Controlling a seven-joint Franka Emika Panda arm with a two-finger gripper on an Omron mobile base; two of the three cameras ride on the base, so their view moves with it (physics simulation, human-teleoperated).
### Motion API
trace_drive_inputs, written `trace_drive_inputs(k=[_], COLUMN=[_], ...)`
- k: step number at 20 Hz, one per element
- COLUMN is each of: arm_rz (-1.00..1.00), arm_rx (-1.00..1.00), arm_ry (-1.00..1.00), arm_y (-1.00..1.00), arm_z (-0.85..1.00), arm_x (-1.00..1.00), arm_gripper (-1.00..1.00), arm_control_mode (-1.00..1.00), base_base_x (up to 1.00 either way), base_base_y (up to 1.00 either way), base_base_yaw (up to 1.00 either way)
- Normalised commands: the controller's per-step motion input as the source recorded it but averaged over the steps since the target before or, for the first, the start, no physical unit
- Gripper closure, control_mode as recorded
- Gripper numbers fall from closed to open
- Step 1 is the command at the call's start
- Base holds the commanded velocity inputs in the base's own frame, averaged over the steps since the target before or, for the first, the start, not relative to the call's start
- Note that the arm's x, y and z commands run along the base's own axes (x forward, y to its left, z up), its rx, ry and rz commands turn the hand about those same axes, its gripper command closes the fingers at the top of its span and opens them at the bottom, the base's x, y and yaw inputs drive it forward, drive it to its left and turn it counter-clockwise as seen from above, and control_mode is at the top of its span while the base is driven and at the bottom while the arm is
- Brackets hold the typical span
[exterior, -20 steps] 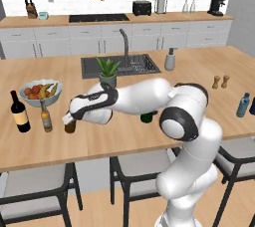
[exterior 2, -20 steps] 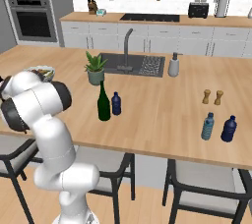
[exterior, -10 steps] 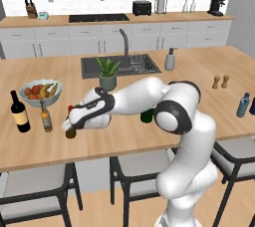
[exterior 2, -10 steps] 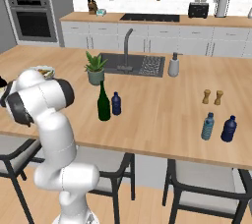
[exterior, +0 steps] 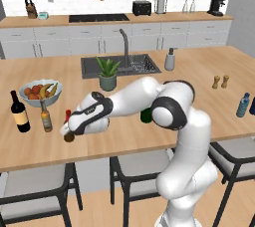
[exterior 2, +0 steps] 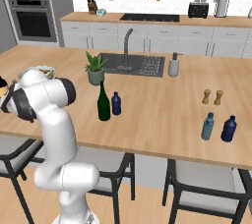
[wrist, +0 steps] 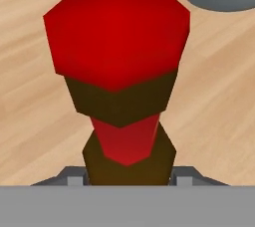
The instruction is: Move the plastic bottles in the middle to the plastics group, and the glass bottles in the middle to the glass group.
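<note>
Since a second ago the arm has moved down toward the table (exterior: 149,136), holding the brown bottle with a red cap (exterior: 68,126) near the black wine bottle (exterior: 19,112) and slim amber bottle (exterior: 46,116) by the fruit bowl (exterior: 40,91). Narrowed on that brown bottle, the claw (exterior: 69,130) holds it with its base at the table, near the amber bottle. Back in the middle, the tall green wine bottle (exterior 2: 103,102) and small deep-blue bottle (exterior 2: 116,104) stand just beside each other, well apart from the light-blue bottle (exterior 2: 208,126) and darker blue bottle (exterior 2: 228,129).

Bright even light (rendered), soft shadows
</note>
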Motion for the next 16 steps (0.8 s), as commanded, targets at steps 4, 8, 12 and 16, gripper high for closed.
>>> trace_drive_inputs(k=[4,8,12,16], arm_rz=[0.00,0.00,0.00,0.00], arm_rx=[0.00,0.00,-0.01,-0.01], arm_ry=[0.00,0.00,0.00,-0.04], arm_y=[0.01,0.00,0.10,0.14], arm_z=[0.00,0.00,0.00,0.00], arm_x=[0.41,0.52,0.27,0.15], arm_gripper=[1.00,1.00,1.00,1.00], arm_control_mode=[-1.00,-1.00,-1.00,-1.00], base_base_x=[0.00,0.00,0.00,0.00], base_base_y=[0.00,0.00,0.00,0.00], base_base_yaw=[0.00,0.00,0.00,0.00])
